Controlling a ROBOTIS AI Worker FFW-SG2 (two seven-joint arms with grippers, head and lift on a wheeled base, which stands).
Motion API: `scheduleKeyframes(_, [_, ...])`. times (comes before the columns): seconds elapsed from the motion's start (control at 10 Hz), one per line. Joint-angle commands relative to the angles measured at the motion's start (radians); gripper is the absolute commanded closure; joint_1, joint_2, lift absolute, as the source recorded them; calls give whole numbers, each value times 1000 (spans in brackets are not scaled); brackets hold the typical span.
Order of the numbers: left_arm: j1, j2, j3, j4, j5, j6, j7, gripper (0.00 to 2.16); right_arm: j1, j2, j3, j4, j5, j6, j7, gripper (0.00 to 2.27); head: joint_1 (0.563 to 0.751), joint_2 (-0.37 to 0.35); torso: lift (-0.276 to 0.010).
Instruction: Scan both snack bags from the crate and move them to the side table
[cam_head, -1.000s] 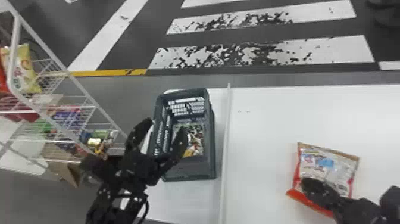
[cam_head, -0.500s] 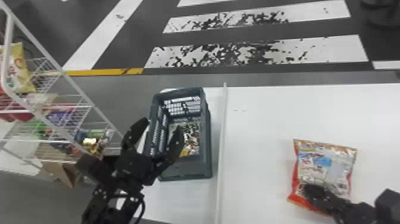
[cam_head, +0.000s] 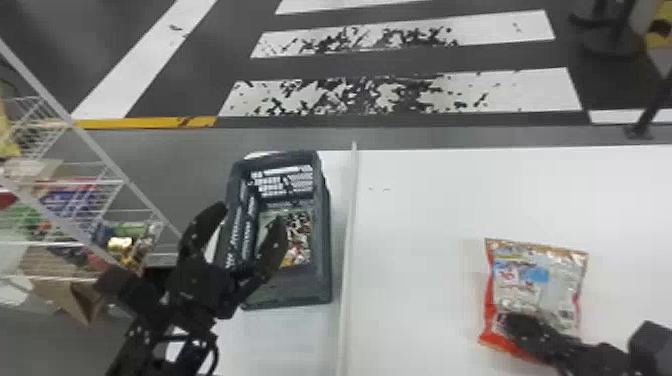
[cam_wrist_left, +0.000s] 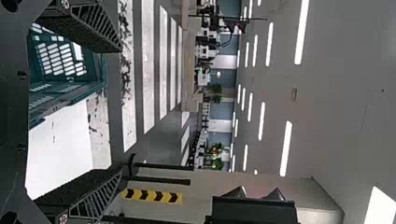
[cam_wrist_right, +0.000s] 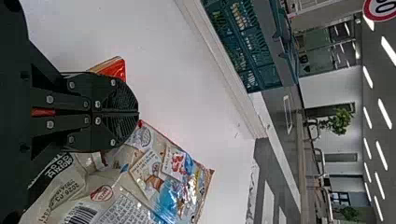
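Note:
In the head view my left gripper (cam_head: 251, 212) stands open over the left wall of the dark crate (cam_head: 322, 280). Inside that crate lies a patterned snack bag (cam_head: 301, 235). The crate (cam_wrist_left: 95, 88) shows beyond my spread left gripper (cam_wrist_left: 120, 111) in the left wrist view. Right of the divider, a silver and red snack bag (cam_head: 530, 272) lies flat on the white side table, with my right gripper (cam_head: 506, 322) over its near part. In the right wrist view, the right gripper (cam_wrist_right: 138, 113) is shut, its fingers together above the bag (cam_wrist_right: 163, 186) and nothing visibly pinched between them.
A raised white divider (cam_head: 347, 240) runs between crate and side table (cam_head: 425, 215). At the left stands a white wire rack (cam_head: 107, 170) holding colourful packets. Striped floor (cam_head: 400, 95) lies beyond the table.
The whole head view has shifted, carrying crate, divider and bag leftward in it. The bag on the table has turned slightly straighter, and the right gripper sits a little lower over its near part.

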Motion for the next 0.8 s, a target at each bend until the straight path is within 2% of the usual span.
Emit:
scheduleKeyframes(0.0, [0, -1, 1, 2, 1, 0, 0, 70, 13, -12, -26, -3, -5, -3, 23, 2250, 695, 208, -29])
scheduleKeyframes(0.4, [-6, -1, -11, 3, -1, -3, 0, 70, 42, -44, -33, -22, -5, -9, 60, 2250, 695, 171, -29])
scheduleKeyframes(0.7, [-6, 1, -9, 11, -1, -13, 0, 70, 53, -53, -73, -48, -11, -6, 80, 2250, 695, 148, -29])
